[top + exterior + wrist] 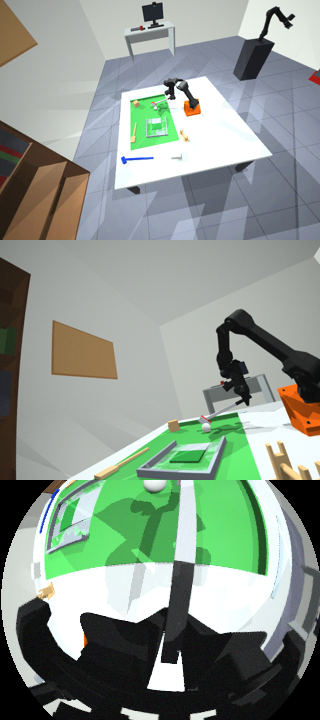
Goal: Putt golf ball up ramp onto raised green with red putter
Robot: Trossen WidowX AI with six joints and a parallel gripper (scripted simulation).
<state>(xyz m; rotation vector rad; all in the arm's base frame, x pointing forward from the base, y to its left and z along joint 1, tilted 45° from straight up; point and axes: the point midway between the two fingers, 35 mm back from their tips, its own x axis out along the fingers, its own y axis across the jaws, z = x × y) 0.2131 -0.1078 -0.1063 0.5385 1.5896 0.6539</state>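
Holding the red putter (222, 409) by the grip end, gripper (242, 400) nearly closed and clamped on the shaft. Putter head (154, 103) sits just behind golf ball (155, 108), at about 12 o'clock of the ball in the top view; whether they touch, cannot tell. Ball rests on the green mat (139, 124), well apart from the raised green (156, 126), which lies toward 6 o'clock inside a grey frame (216, 457).

Progress, my read: pickup done, putter lined up for address. Stroke, the roll up the ramp (196, 446) and the ball settling on top all left.

Surface: white table (227, 134), arm on orange base (197, 111) at 3 o'clock of the mat. On the mat, a wooden block (135, 103) at 10 o'clock and a wooden paddle (133, 133) at 8 o'clock. Off the mat, a blue mallet (136, 158), a small grey piece (177, 157) and a wooden rack (184, 135).

Room: grey tiled floor, desk (149, 32) with monitor, second arm on dark pedestal (252, 59), bookshelf (38, 180), corkboard (82, 352).
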